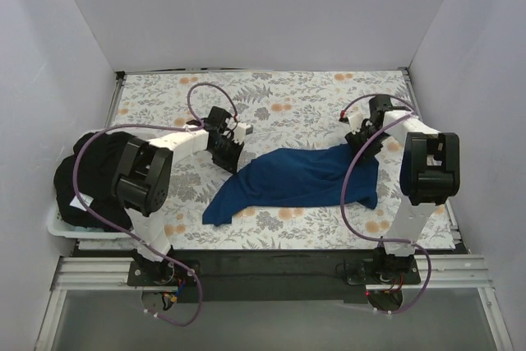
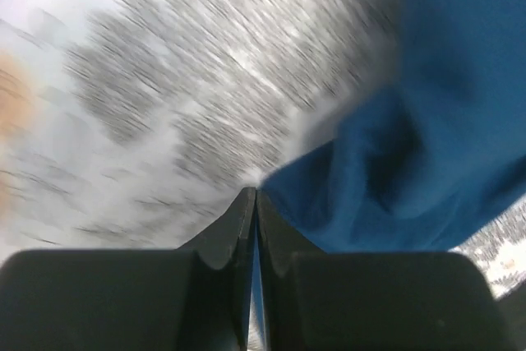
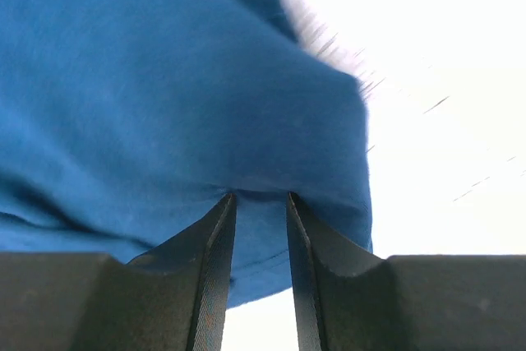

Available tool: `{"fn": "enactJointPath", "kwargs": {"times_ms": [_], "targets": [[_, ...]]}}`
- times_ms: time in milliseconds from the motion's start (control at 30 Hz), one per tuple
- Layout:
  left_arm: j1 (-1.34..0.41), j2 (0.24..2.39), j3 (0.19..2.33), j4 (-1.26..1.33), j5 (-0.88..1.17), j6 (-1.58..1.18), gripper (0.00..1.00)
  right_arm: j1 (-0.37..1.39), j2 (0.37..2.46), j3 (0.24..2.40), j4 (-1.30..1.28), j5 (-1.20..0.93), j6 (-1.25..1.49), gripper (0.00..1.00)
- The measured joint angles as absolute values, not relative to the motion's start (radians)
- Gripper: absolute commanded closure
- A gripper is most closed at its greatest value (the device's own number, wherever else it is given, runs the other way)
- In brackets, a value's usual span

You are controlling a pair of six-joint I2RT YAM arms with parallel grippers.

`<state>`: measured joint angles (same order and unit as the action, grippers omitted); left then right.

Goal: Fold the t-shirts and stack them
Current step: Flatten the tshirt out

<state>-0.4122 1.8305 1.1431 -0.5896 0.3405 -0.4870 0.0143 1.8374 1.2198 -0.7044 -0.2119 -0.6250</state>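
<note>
Step in hand: left arm seemingly pinching the plain royal-blue cotton t-shirt (image 1: 300, 178) by its far edge, right gripper open over it, apparently to spread it flat; folding not yet begun.
Shirt: soft, rumpled, lying mid-worktop, a limp tail trailing toward 7 o'clock.
Left gripper (image 1: 228, 156): at the shirt's 10 o'clock corner; fingers (image 2: 234, 232) pressed together, a blue sliver between them, so seemingly pinching the hem.
Right gripper (image 1: 364, 133): at the shirt's 2 o'clock corner; fingers (image 3: 215, 244) narrowly apart with blue cloth beneath them, not yet gripped.
Waiting pile: black soft shirts (image 1: 90, 174) heaped in a white tray (image 1: 57, 224) at 9 o'clock.
Worktop: white floral-printed cloth (image 1: 288, 100), grey ferns, orange flowers, smooth.
Next move: probably lift and draw corners apart, evenly, so the fabric pulls taut without slipping.
</note>
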Motion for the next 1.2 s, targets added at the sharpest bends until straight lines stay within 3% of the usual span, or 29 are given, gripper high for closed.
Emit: {"fn": "enactJointPath", "kwargs": {"times_ms": [100,133,367,667,1200], "targets": [[-0.379,1.917,1.266,-0.588,0.319,-0.479,0.94,0.014,1.925,1.336,-0.702,-0.206,-0.598,0.63],[-0.364,1.945,1.308,-0.586,0.317,-0.479,0.85,0.014,1.943,1.369,-0.702,-0.204,-0.592,0.63],[-0.312,1.897,1.421,-0.636,0.370,-0.464,0.57,0.014,1.911,1.514,-0.708,-0.203,-0.598,0.58],[-0.315,1.561,1.331,-0.767,0.476,-0.461,0.52,0.015,1.547,1.317,-0.842,-0.216,-0.766,0.66],[-0.315,1.533,1.283,-0.881,0.567,-0.458,0.46,0.038,1.808,1.269,-0.922,-0.175,-0.847,0.60]]}}
